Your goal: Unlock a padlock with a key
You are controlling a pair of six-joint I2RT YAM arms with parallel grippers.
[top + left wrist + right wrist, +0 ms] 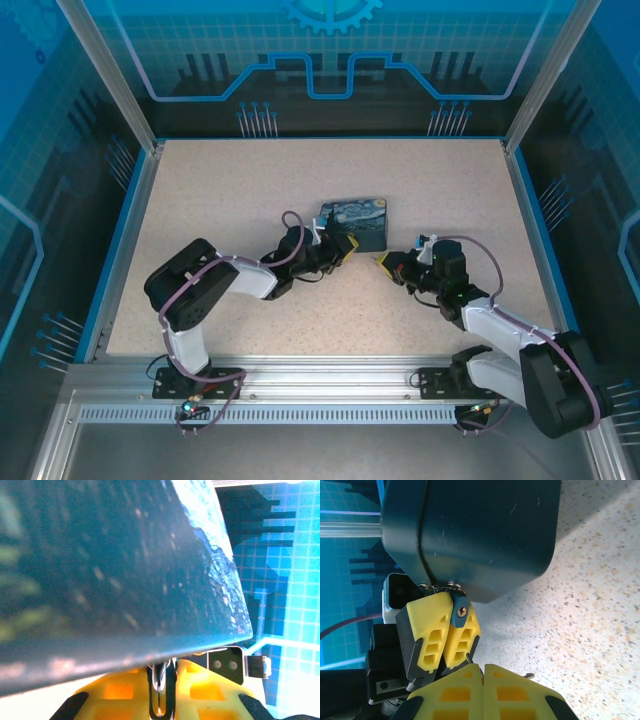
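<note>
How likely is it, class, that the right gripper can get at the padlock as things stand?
Probably yes: the padlock, pinched by the left gripper at the edge of the box, faces the right gripper close by, with no obstacle between them.

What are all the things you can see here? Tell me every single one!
box: one, dark blue with a swirly yellow-and-blue painting on top, middle of the table
padlock: one, blue-teal, at the box's edge, pinched by the left gripper
key: maybe one, thin dark sliver between the right gripper's fingertips; too tiny to be sure
table: one, speckled beige, under everything
left gripper: one, yellow fingers, shut on the padlock
right gripper: one, yellow fingers, shut, just right of the box
</note>
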